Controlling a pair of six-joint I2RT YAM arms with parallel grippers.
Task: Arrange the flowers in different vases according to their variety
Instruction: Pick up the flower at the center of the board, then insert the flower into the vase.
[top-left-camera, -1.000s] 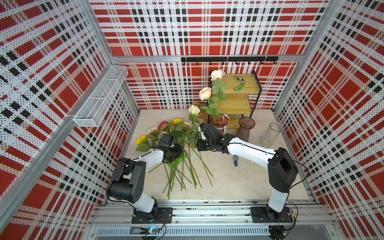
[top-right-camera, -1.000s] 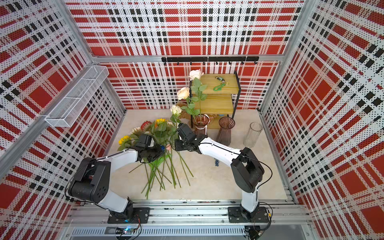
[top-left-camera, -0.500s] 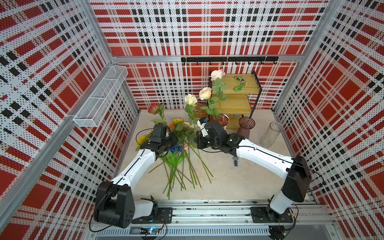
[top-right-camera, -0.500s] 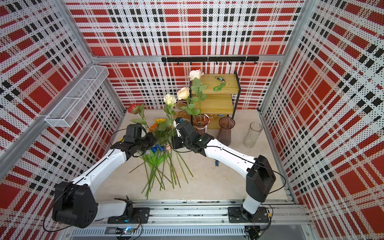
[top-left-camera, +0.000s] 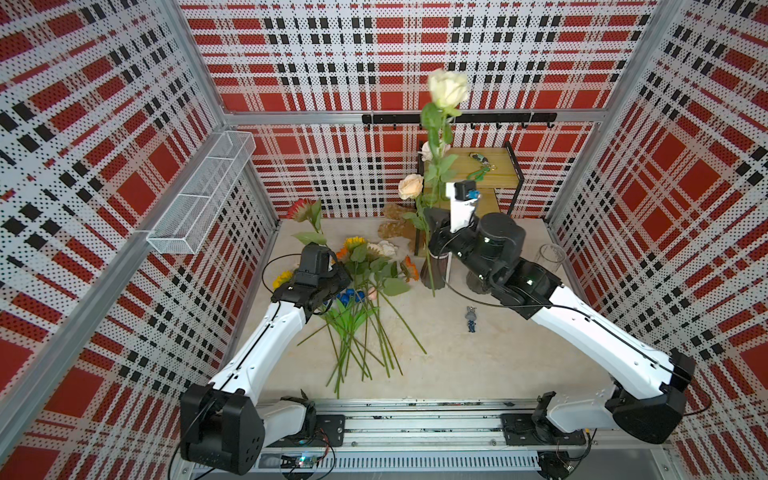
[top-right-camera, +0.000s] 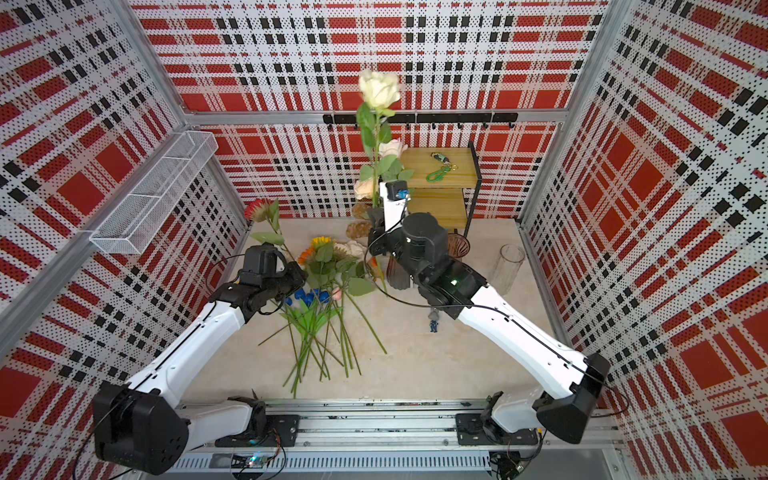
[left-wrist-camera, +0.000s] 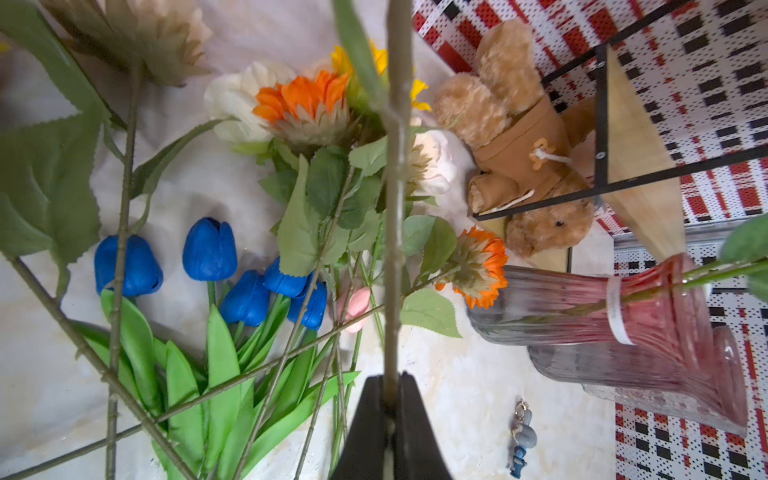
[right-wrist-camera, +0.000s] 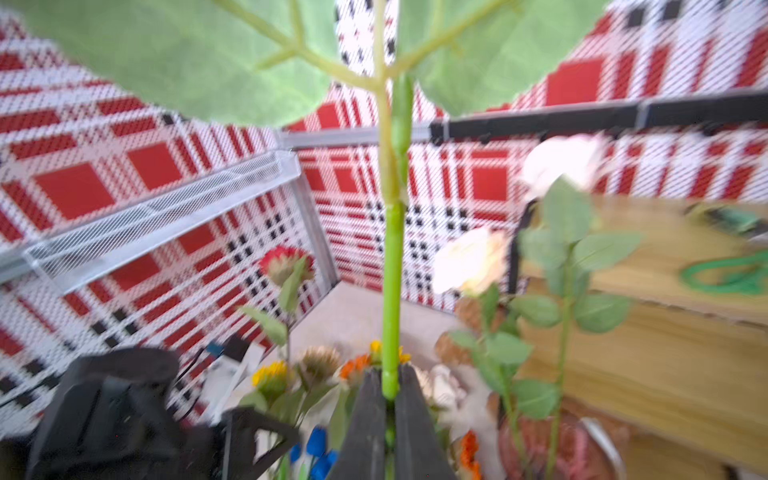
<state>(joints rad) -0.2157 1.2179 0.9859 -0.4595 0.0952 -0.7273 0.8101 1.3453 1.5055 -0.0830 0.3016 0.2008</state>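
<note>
Since roses go with roses, the held rose (top-left-camera: 448, 88): it stands straight up, high in the air near the back of the table (top-left-camera: 478, 361), so its long stem can go down into a vase from the top.
Right gripper (right-wrist-camera: 388, 392): its fingers are squeezed tight on the rose's green stem, low down, so the flower does not tip over.
Rose vase (left-wrist-camera: 561, 307): a ribbed vase with two roses (top-left-camera: 410, 186) already in it. I think the held rose belongs here, and its stem end does not look to be inside yet.
Red sunflower (top-left-camera: 297, 209): it is lifted above the pile, head up, on the left side.
Left gripper (left-wrist-camera: 390, 388): it is pinched shut on the sunflower's stem, so one flower comes away from the others.
Pile (top-left-camera: 361, 316): sunflowers, blue tulips (left-wrist-camera: 208, 249) and a pink tulip (left-wrist-camera: 355, 305) lie on the table with stems crossed, not sorted yet.
Second ribbed vase (top-right-camera: 459, 246): it is just beside the rose vase and looks empty.
Clear vase (top-right-camera: 508, 266): it stands farther right and looks empty too, so there is one vase for each other kind.
</note>
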